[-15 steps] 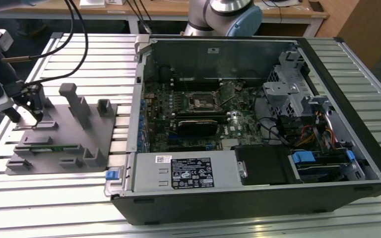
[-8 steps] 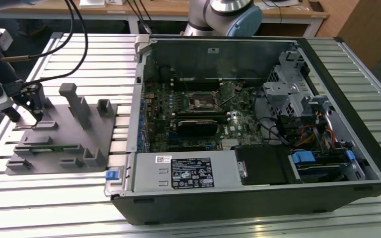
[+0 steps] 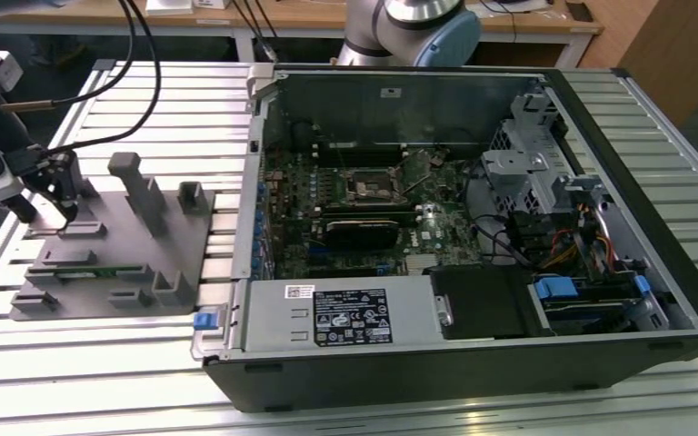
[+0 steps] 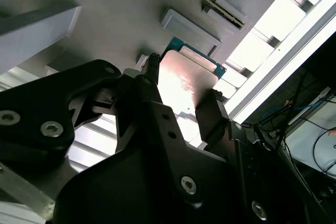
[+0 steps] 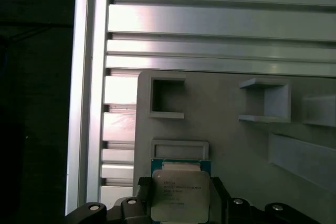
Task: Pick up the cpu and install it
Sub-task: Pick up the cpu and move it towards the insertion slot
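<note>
Gripper (image 3: 52,204) hangs over the grey fixture (image 3: 106,218) at the exterior view's left. Second wrist view: fingers (image 4: 210,114) clamp two opposite edges of the cpu (image 4: 184,85); first wrist view shows it (image 5: 180,195) pinched likewise, just above the fixture. Looks light, stiff, thin, probably fragile; edges are the hold.

This is looking like a robotics lab or workshop. An opened computer case (image 3: 446,227) is lying on a slatted aluminium counter (image 3: 83,363), with wooden desks (image 3: 313,16) standing behind
</note>
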